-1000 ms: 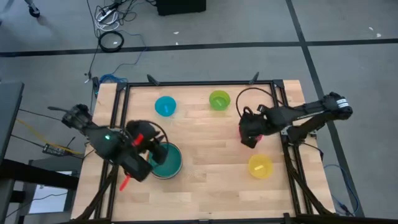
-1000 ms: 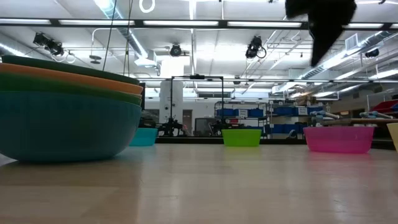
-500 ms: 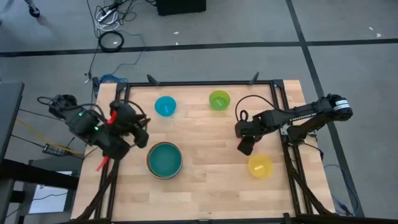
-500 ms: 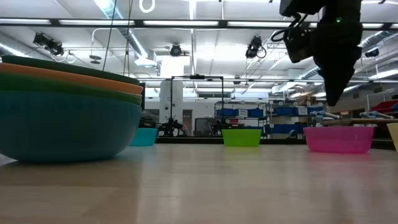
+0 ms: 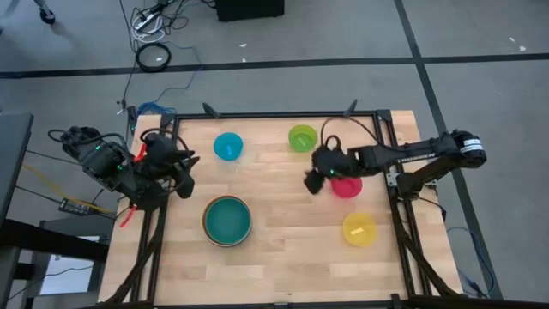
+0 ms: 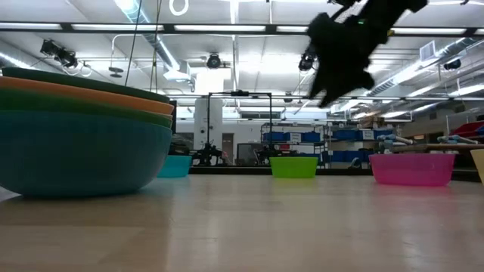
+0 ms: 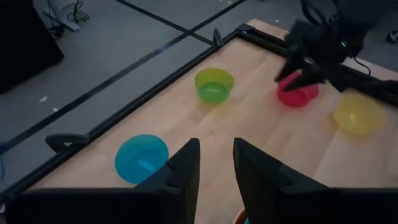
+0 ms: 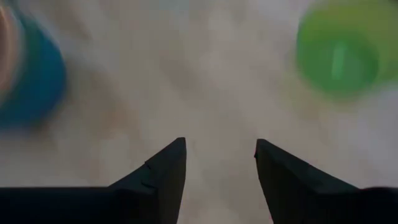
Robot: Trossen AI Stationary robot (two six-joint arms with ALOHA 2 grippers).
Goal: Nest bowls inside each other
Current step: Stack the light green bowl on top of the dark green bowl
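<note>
A stack of large bowls [image 5: 227, 221], teal innermost, stands on the table near the left front. Four small bowls stand apart on their bases: cyan [image 5: 228, 146], lime green [image 5: 302, 137], pink-red [image 5: 346, 186] and yellow [image 5: 359, 229]. My left gripper [image 5: 177, 170] hangs at the table's left edge, left of the stack and above it; it is open [image 7: 215, 167] with nothing between the fingers. My right gripper [image 5: 314, 178] hovers just left of the pink-red bowl, high above the table [image 6: 327, 92]. It is open [image 8: 219, 163] and holds nothing.
The wooden table top has a black frame [image 5: 274, 115] round its edges. Bare wood lies in the middle between the stack and the small bowls. Cables [image 5: 153, 57] lie on the floor beyond the far edge.
My left gripper has drawn back from over the stack toward the table's left edge, leaving the stack uncovered. My right gripper has dipped, then swung toward the table's left and tipped over, so the pink-red bowl now shows beside it. No bowl has moved.
</note>
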